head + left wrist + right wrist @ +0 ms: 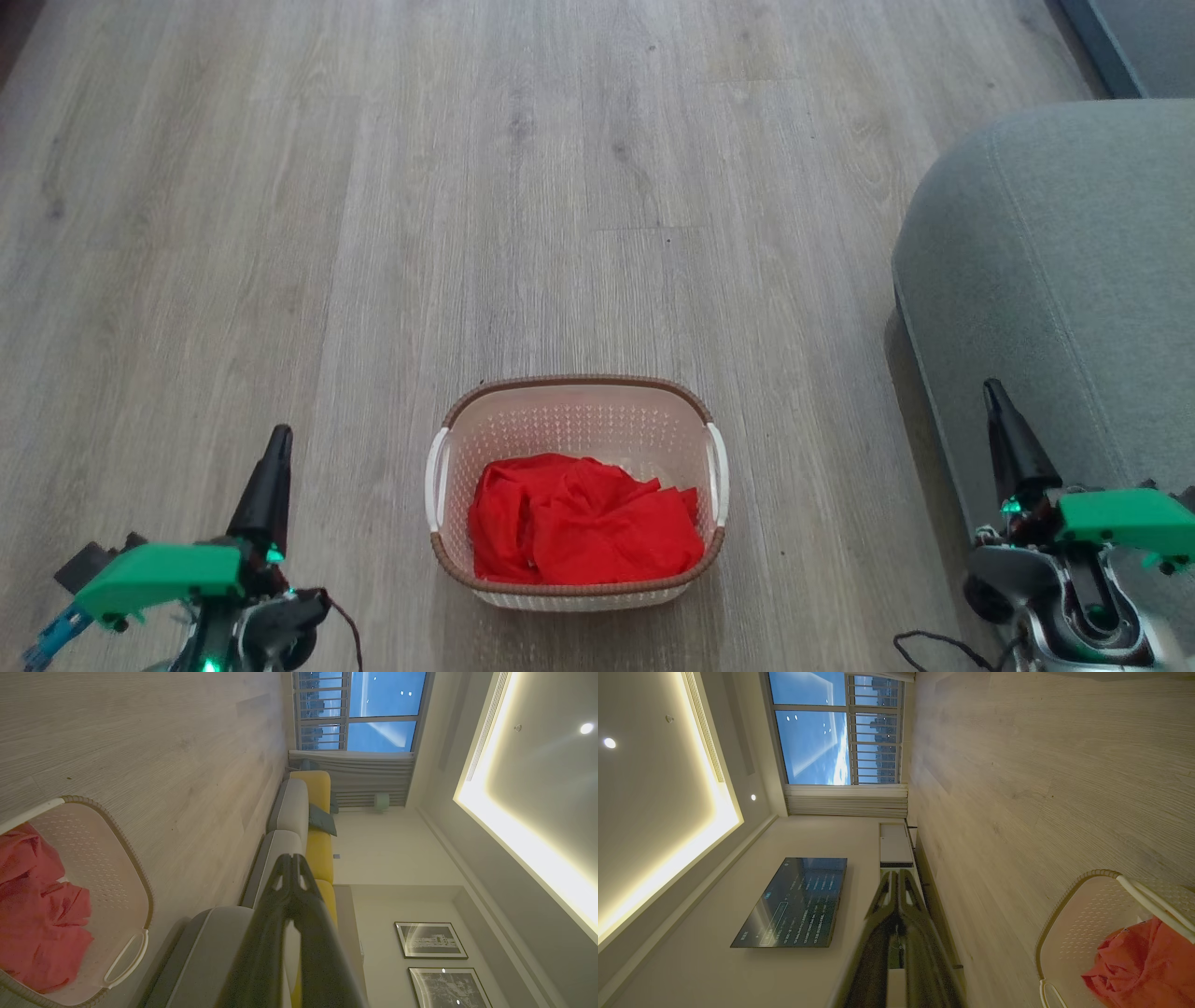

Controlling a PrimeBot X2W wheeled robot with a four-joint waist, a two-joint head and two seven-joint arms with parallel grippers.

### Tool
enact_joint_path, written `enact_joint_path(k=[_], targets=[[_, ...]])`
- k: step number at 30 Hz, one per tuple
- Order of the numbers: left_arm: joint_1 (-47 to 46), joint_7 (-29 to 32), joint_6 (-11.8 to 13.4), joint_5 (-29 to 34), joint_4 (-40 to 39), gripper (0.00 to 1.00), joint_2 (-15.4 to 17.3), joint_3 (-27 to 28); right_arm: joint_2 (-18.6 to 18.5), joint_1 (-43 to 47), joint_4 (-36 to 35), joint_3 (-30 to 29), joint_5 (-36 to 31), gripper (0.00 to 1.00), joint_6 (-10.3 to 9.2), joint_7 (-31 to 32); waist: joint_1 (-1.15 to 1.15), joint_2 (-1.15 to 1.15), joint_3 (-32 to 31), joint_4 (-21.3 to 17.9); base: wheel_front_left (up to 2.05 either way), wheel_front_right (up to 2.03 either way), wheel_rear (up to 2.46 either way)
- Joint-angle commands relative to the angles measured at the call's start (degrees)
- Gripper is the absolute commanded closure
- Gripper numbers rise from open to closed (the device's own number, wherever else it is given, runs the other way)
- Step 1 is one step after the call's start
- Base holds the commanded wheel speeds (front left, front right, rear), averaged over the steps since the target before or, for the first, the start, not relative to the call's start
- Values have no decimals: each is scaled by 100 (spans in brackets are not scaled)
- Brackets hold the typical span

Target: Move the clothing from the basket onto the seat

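Note:
A bright red clothing bundle lies wrinkled inside the cream basket, which stands on the wood floor at the bottom centre of the head view. The grey-green seat fills the right side, its rounded corner toward the basket. My left gripper hangs at the lower left, shut and holding nothing, well left of the basket. My right gripper is shut too, in front of the seat's near edge. The left wrist view shows the clothing in the basket; the right wrist view shows the clothing and the basket.
Pale wood floor stretches around the basket. A second grey cushion sits at the top right corner. The left wrist view shows a long sofa with yellow backs; the right wrist view shows a wall television and a window.

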Motion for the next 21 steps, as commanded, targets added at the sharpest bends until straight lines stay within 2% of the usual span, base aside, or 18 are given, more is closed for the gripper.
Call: enact_joint_path(k=[1, 21], targets=[[-274, 41, -53, -39, -196, 100, 61, 145, -19, -103, -229, 100, 35, 100, 0, 23, 0, 0, 0, 0, 0, 0, 0], [-274, 41, -53, -39, -196, 100, 61, 145, -19, -103, -229, 100, 35, 100, 0, 23, 0, 0, 0, 0, 0, 0, 0]])
